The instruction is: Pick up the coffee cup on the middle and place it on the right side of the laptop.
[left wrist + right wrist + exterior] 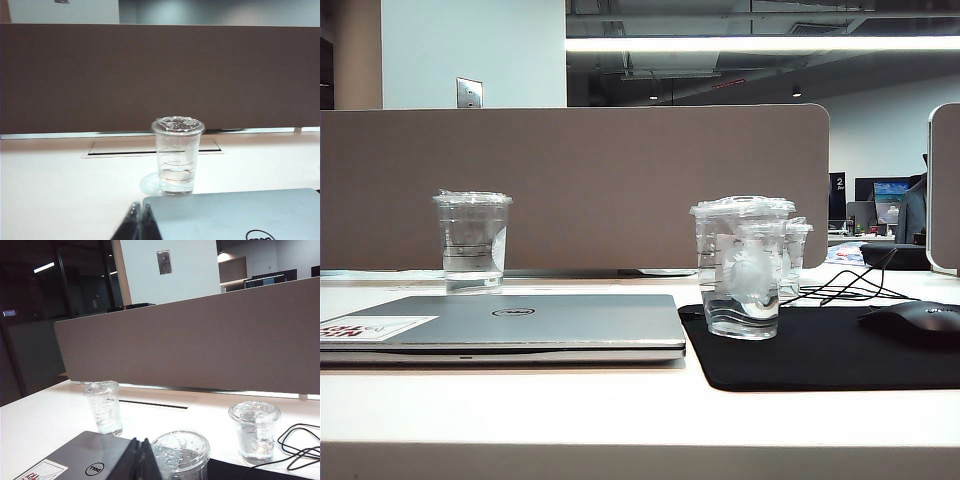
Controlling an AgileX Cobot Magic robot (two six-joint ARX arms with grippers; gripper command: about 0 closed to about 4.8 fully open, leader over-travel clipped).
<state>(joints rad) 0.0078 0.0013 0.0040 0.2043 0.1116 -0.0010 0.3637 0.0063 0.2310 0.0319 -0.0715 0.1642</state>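
- We're clearly in an open-plan office: long grey-brown fabric desk divider [570, 185], exposed ceiling with a strip light [760, 44]
- Slim silver Dell laptop [520, 325], black mouse [915, 322] on a black mat [830, 350], monitors glowing behind

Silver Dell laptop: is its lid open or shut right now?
Shut. The slim silver Dell laptop lies flat on the white table, lid down, logo and white-and-red sticker facing up.
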